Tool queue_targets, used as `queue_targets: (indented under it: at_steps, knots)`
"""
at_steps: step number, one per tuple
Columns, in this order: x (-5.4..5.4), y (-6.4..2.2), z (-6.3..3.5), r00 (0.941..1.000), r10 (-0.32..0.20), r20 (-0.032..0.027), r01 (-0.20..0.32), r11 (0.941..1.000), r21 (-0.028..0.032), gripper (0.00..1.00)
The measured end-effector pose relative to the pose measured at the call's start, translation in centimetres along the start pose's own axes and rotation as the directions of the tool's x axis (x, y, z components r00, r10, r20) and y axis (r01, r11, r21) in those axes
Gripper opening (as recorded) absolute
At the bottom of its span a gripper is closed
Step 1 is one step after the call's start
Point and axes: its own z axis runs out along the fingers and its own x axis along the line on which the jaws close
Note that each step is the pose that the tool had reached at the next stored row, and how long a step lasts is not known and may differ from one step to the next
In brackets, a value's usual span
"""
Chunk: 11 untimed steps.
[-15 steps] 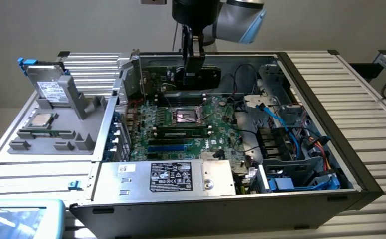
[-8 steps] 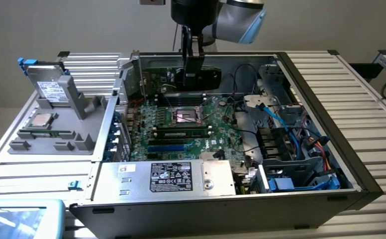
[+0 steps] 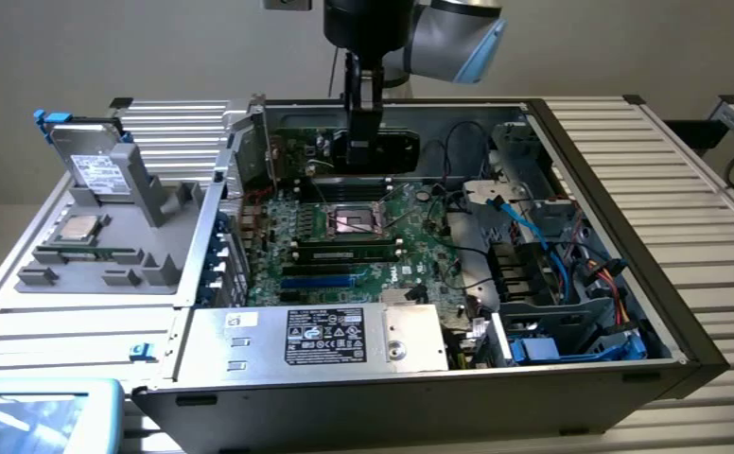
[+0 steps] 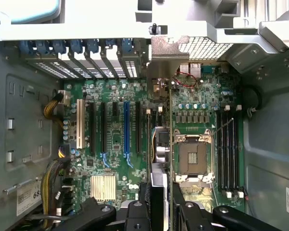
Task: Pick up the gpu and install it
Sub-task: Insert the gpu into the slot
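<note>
1. Exterior view: the gripper point(image 3: 362, 142) is clamped on the gpu point(image 3: 298, 151), which stands upright over the board point(image 3: 408, 203), at 11 o'clock from the socket point(image 3: 348, 222).
2. Wrist view: the gpu hangs edge-on between the slots point(image 4: 126, 125) and the socket. It is likely light, stiff and fragile, best held by its edges.

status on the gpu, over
Gripper shut on gpu. Card edge-on over motherboard, beside the expansion slots. Slots bare, nothing in the way.
</note>
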Motion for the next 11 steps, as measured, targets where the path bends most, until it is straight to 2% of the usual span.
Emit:
queue_targets:
  at_steps: [4, 11]
  knots:
    - [0.0, 0.02, 0.25, 1.0, 0.0, -0.0092, 0.0, 1.0, 0.0025, 0.28]
    - [0.0, 0.17, 0.85, 0.9997, 0.002, -0.0249, -0.002, 0.9999, 0.0141, 0.28]
